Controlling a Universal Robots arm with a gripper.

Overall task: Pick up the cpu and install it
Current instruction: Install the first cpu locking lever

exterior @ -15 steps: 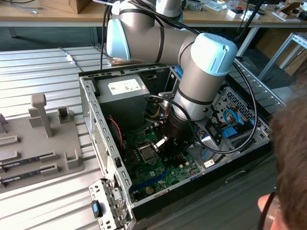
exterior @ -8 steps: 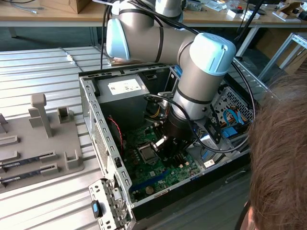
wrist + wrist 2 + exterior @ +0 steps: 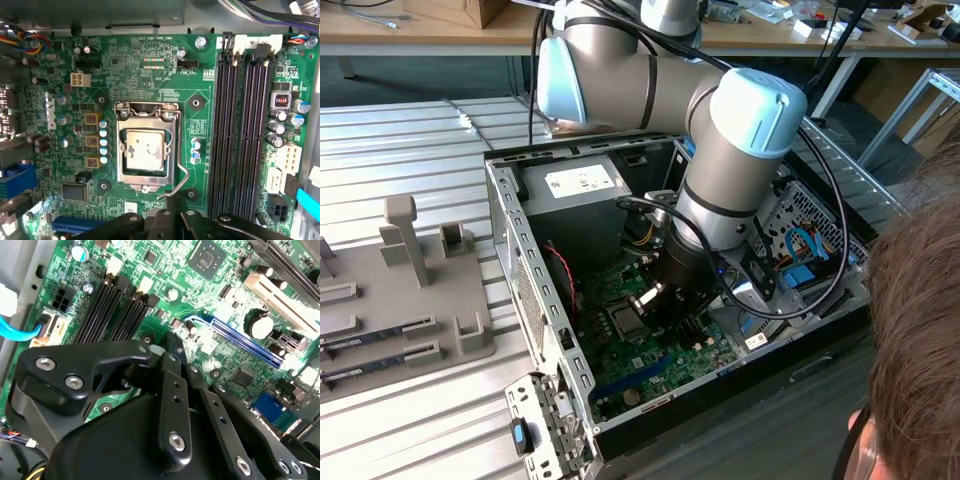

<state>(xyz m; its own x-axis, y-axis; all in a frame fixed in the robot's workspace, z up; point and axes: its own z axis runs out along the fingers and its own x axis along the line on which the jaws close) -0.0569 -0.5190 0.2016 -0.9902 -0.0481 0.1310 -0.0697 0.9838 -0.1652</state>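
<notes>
The cpu (image 3: 145, 149), a silvery square with smudges on its top, lies flat in the socket of the green motherboard (image 3: 150, 75). The metal frame (image 3: 146, 178) sits around it, and the thin wire lever (image 3: 181, 175) runs along one side. In the exterior view the cpu (image 3: 623, 322) shows as a small grey square inside the open computer case (image 3: 505, 230). My gripper (image 3: 651, 303) hangs just above the board beside the socket, towards the exterior view's right. In the second wrist view the black gripper (image 3: 161, 343) has its fingers drawn together with nothing between them.
Empty black memory slots (image 3: 240, 130) run beside the socket. A grey power supply (image 3: 580, 185) fills the case's far end, with cables (image 3: 800, 245) at the exterior view's right. A grey holder with memory sticks (image 3: 380, 335) lies left of the case. A person's head (image 3: 920, 330) is at the right edge.
</notes>
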